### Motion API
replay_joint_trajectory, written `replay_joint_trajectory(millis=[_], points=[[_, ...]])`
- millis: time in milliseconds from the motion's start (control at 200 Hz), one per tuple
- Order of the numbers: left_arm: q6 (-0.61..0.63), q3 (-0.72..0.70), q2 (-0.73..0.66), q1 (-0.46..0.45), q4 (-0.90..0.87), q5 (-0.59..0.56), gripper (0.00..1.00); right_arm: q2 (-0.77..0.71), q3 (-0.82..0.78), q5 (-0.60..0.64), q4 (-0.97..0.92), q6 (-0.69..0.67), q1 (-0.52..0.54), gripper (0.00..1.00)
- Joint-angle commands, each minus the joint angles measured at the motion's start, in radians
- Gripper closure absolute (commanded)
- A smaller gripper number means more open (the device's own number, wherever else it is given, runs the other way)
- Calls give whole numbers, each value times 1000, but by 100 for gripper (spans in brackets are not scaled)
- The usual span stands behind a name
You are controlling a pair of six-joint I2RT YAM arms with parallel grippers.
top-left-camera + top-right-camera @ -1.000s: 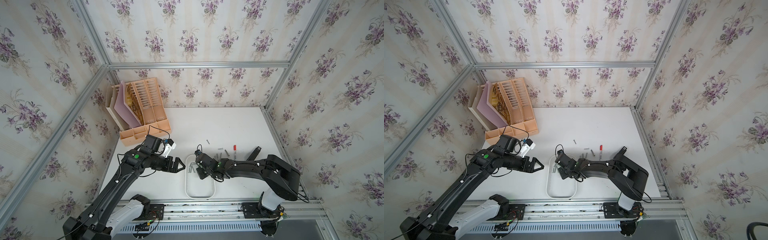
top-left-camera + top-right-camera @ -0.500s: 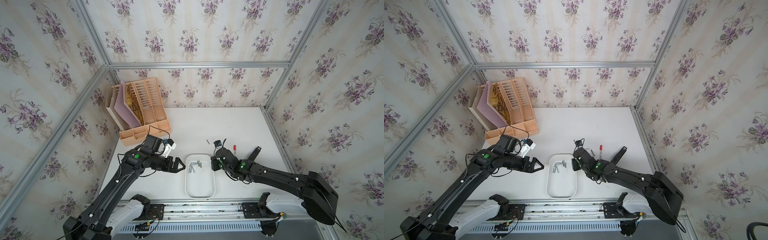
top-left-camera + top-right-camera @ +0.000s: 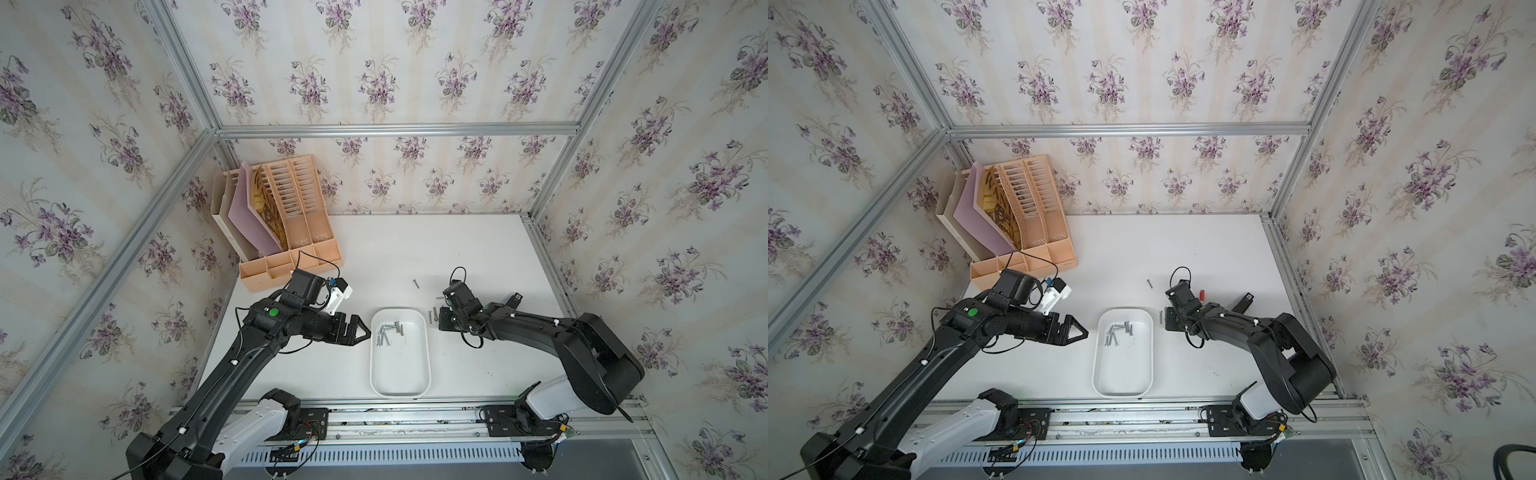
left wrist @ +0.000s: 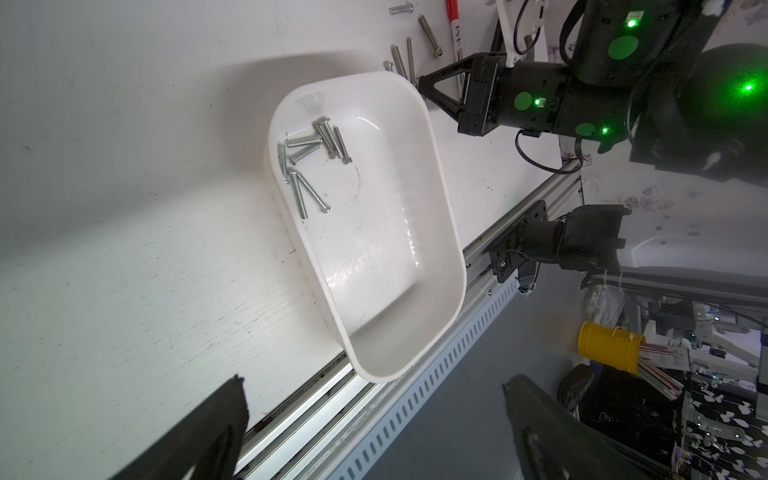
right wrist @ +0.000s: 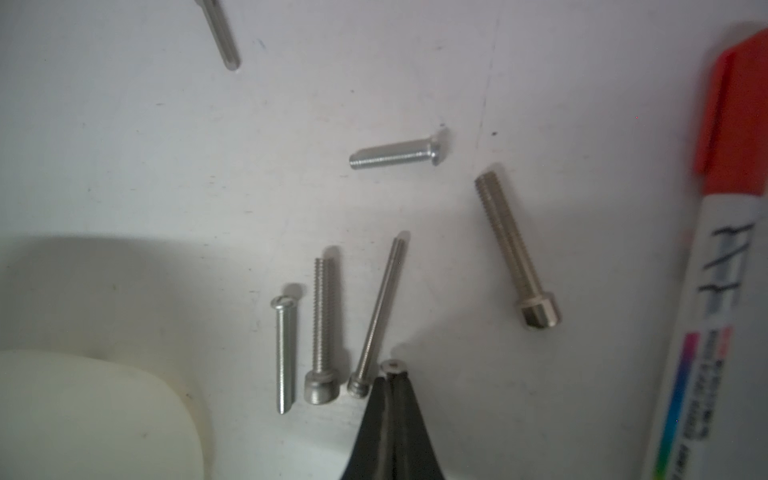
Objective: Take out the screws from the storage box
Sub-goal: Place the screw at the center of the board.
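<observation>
right fingers (image 5: 377,415) lifted a screw (image 5: 390,366) out of storage box (image 3: 401,370), now above screws (image 5: 320,328) beside it

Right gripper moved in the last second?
Yes: right gripper, shut on a screw, went from over the storage box to the table beside it, toward the marker pen.
</observation>
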Motion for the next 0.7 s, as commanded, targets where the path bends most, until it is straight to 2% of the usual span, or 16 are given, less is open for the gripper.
replay_joint_trajectory(millis=[0, 200, 295, 390, 559, 694], points=[[2, 2, 0, 1, -2, -6, 1, 5, 6, -26, -10, 9, -7, 100], [1, 2, 1, 0, -1, -5, 0, -13, 4, -10, -17, 11, -9, 100], [1, 2, -2, -1, -1, -6, 1, -16, 3, -8, -19, 10, -8, 86], [1, 2, 1, 0, -1, -5, 1, -27, 4, -2, -22, 8, -8, 81], [2, 2, 1, 0, -2, -5, 1, -104, -25, -24, 8, -1, -9, 81], [1, 3, -1, 0, -1, -5, 1, -234, -79, -70, 69, -18, 0, 80]])
